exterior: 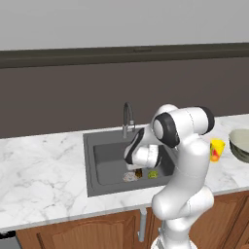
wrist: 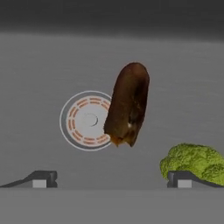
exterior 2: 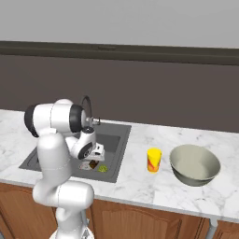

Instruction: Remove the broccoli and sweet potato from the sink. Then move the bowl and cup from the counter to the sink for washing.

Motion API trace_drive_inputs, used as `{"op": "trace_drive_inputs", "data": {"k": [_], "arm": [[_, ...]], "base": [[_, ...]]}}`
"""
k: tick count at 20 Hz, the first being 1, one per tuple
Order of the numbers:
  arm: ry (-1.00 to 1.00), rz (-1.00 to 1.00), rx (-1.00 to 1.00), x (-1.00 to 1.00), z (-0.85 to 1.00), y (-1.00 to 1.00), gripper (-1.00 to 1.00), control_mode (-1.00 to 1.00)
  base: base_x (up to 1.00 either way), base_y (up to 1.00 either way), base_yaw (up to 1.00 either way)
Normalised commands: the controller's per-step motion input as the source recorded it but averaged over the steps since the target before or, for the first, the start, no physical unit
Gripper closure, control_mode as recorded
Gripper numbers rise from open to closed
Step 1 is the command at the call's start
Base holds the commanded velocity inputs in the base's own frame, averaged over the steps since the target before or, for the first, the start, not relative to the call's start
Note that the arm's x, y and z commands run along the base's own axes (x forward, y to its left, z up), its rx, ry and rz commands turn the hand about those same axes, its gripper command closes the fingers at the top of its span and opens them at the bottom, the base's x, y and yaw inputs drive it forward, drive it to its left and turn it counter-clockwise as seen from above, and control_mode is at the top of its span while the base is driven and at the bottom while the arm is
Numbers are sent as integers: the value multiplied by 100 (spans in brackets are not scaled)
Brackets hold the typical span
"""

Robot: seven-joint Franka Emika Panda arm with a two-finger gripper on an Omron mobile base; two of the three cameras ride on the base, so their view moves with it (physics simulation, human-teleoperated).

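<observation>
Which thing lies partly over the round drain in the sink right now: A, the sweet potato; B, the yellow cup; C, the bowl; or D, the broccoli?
A: in the hand view the sweet potato overlaps the right edge of the drain, while the broccoli lies off to its right; the cup and the bowl stand on the counter.
</observation>
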Motion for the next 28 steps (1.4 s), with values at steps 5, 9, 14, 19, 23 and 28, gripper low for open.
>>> {"op": "trace_drive_inputs", "data": {"k": [5,9,14,19,23,28], "arm": [[0,0,-2,15,-13,0,-100,-100],[0,0,-2,14,-14,0,-100,-100],[0,0,-2,15,-12,0,-100,-100],[0,0,-2,16,-10,0,-100,-100],[0,0,-2,16,-9,0,-100,-100],[0,0,-1,16,-9,0,-100,-100]], "base": [[0,0,0],[0,0,0],[0,0,0],[0,0,0],[0,0,0],[0,0,0]]}}
